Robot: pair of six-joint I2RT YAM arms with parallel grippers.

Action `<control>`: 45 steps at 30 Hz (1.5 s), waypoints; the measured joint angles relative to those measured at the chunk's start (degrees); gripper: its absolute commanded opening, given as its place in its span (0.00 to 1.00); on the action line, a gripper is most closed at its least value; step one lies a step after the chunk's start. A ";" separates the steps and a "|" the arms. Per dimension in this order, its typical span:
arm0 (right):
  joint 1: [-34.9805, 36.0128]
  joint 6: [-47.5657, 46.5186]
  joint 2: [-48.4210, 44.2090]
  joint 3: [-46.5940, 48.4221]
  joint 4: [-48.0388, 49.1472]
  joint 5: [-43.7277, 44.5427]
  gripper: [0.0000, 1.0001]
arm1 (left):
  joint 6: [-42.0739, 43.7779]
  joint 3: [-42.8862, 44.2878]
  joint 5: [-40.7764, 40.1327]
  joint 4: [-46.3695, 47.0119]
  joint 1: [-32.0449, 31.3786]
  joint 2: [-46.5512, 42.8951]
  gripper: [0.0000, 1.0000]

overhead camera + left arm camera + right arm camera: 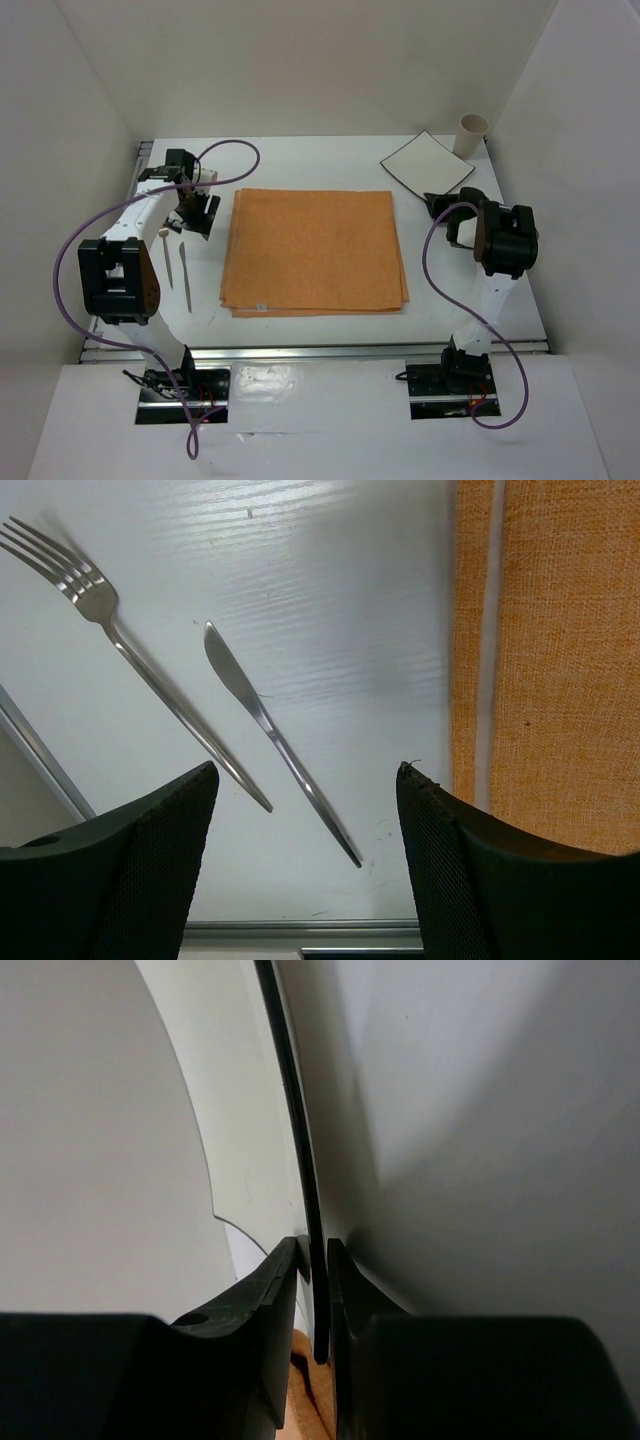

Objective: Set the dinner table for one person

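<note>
- Left wrist view: left claw (307, 775) hangs wide open, empty, above fork (150, 680) and knife (265, 720) on the white counter (340, 570), beside the orange placemat (560, 660).
- Farther back, right claw (313, 1260) is clamped tight on the plate (427, 160), gripping its dark rim.

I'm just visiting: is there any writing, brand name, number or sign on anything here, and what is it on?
No text can be read anywhere in these views.
Orange placemat: a small pale tag at its near edge, too small to read.
Fork, knife, square white plate, beige cup: no markings visible.
</note>
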 measured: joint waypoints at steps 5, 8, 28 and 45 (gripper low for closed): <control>-0.02 -0.35 -0.11 -6.16 10.93 -0.59 0.00 | 0.00 0.02 -0.15 -0.02 0.04 0.02 0.79; -0.07 -1.27 -0.11 -7.17 13.33 -2.08 0.00 | 0.00 0.02 -0.24 -0.04 0.28 0.02 0.79; -0.07 -4.66 -1.42 -6.97 19.37 -7.28 0.00 | 0.00 0.02 -0.28 -0.02 0.52 0.02 0.79; 0.76 1.36 -1.44 -3.78 20.39 -7.39 0.00 | 0.00 0.02 -0.26 -0.04 0.52 0.02 0.79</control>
